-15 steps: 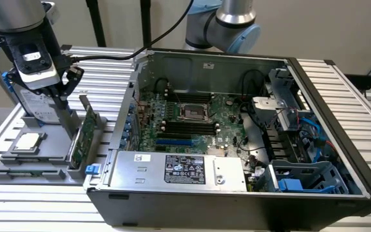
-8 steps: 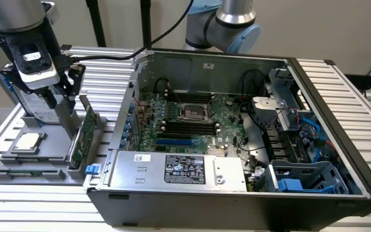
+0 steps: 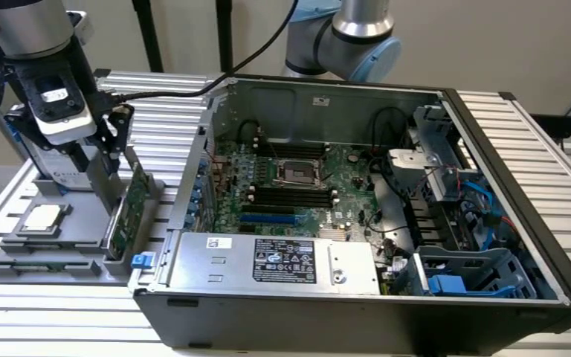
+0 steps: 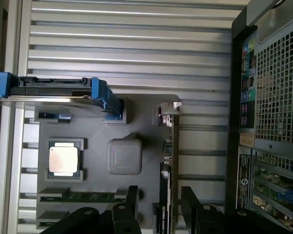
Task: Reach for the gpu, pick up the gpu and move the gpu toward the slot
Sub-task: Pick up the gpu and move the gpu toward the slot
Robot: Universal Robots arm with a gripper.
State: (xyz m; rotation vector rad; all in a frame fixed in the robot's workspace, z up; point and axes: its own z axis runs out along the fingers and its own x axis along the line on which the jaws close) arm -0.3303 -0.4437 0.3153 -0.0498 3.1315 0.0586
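Note:
The gpu [image 3: 127,210] is a thin green card standing on edge in a grey holder tray [image 3: 27,256], at the exterior view's left beside the open computer case. In the wrist view the gpu [image 4: 167,163] runs lengthwise, with its silvery bracket [image 4: 170,108] at the far end. My gripper [image 3: 115,152] hangs just above the card's middle part. It is open [image 4: 161,207], with one black finger [image 4: 132,200] on each side of the card's edge and a gap to the card on both sides. The blue slot [image 3: 265,220] lies on the motherboard inside the case.
The tray also carries a square CPU chip [image 4: 63,159], a silver hard drive with blue rails [image 4: 58,92] and memory sticks [image 4: 88,197]. The case wall [image 3: 198,186] stands close beside the gpu. A power supply [image 3: 276,260] sits at the case's near side.

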